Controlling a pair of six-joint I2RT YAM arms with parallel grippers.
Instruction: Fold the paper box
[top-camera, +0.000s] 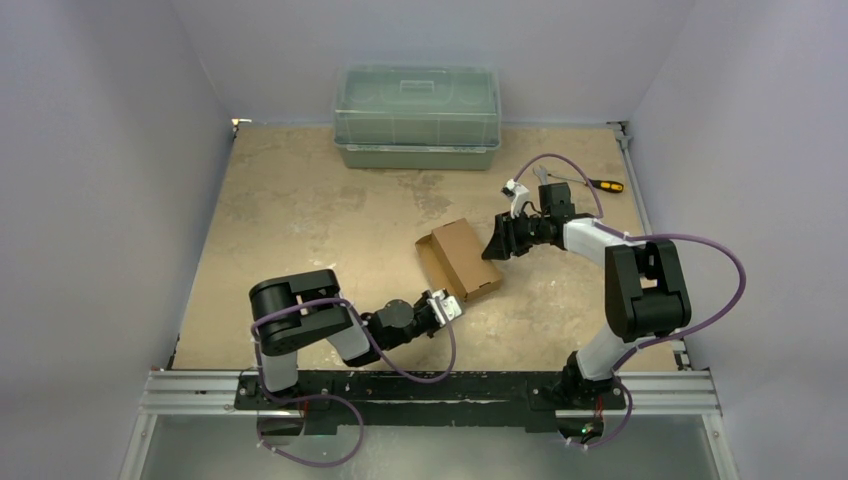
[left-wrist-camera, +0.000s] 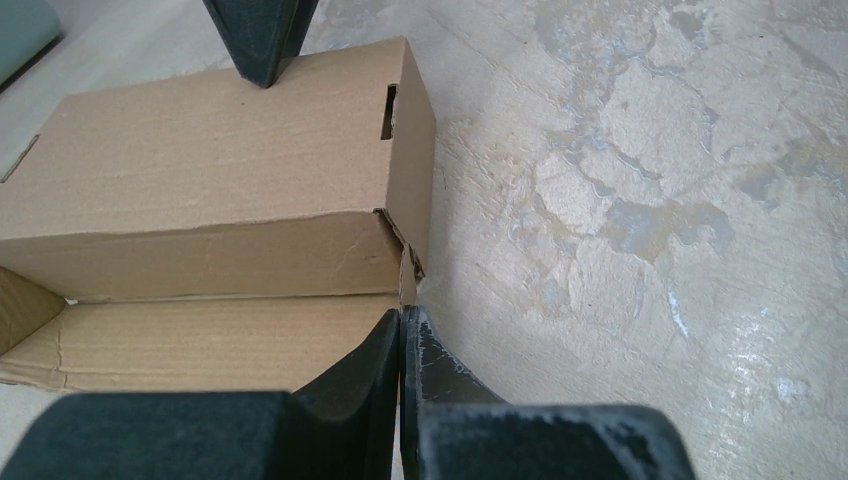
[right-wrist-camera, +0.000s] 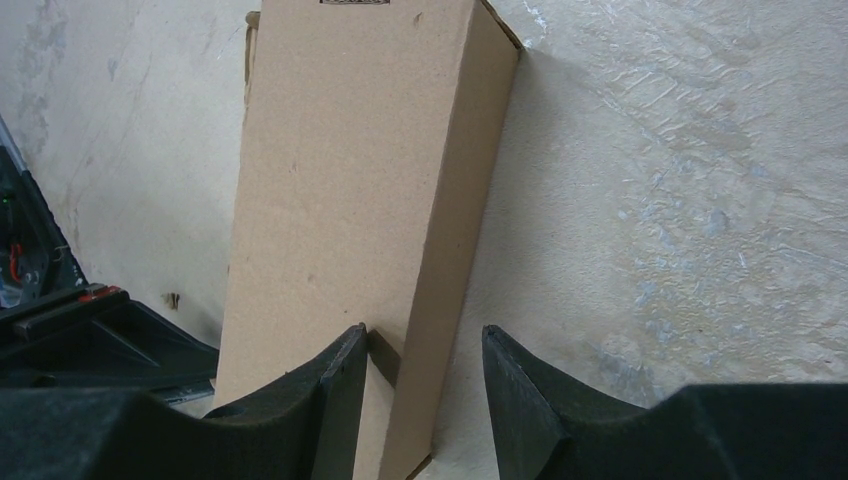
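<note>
The paper box (top-camera: 460, 258) is a small brown oblong carton lying mid-table, with one long flap open on its left side. My left gripper (top-camera: 450, 305) sits at its near corner. In the left wrist view the jaws (left-wrist-camera: 402, 318) are shut, with the thin edge of the box's (left-wrist-camera: 200, 150) end tab running in between the tips. My right gripper (top-camera: 496, 243) is at the box's right long side and open. One finger (right-wrist-camera: 345, 365) rests on the top face of the box (right-wrist-camera: 360, 180), the other hangs over the table, straddling the long edge.
A green translucent lidded bin (top-camera: 416, 115) stands at the back centre. A yellow-handled screwdriver (top-camera: 604, 185) lies near the right wall. White walls close the table on three sides. The right gripper's finger (left-wrist-camera: 260, 40) shows at the top of the left wrist view.
</note>
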